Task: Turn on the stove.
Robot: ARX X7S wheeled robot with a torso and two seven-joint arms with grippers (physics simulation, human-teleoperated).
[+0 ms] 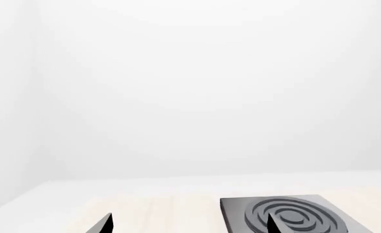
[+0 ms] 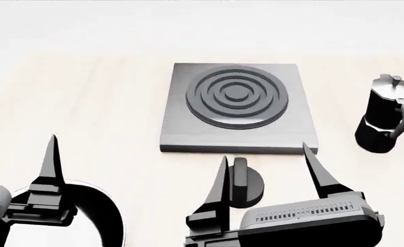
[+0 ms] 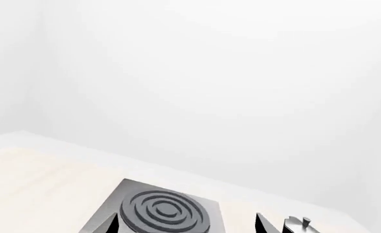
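Stove (image 2: 238,108) sits upper centre of the head frame, flat on the pale wood tabletop (image 2: 92,118): square grey brushed plate with raised dark concentric rings. Its knob (image 2: 241,184) is a separate small black round disc with an upright ridge, just below the plate's near edge, lower centre of frame.

Right end effector (image 2: 269,170) is released, jaws spread wide. One fingertip stands just left of the knob, the other well to its right, close to the plate's near right corner. The knob lies between the fingers, nearer the left one; can't tell from this angle whether that finger touches it, or how high the fingers are above the tabletop.

Left end effector (image 2: 51,164), lower left of head frame: only one finger is clear in the head view, but the left wrist view shows two dark tips set well apart along the bottom edge, so it is released and holding nothing. It sits over a black round pan (image 2: 102,211), partly cut off by the frame edge.

Moka pot (image 2: 387,116), black, upright, stands at the right of the head frame, well clear of the plate's right edge.

Right wrist view shows the stove rings at bottom centre and the pot's lid at bottom right.
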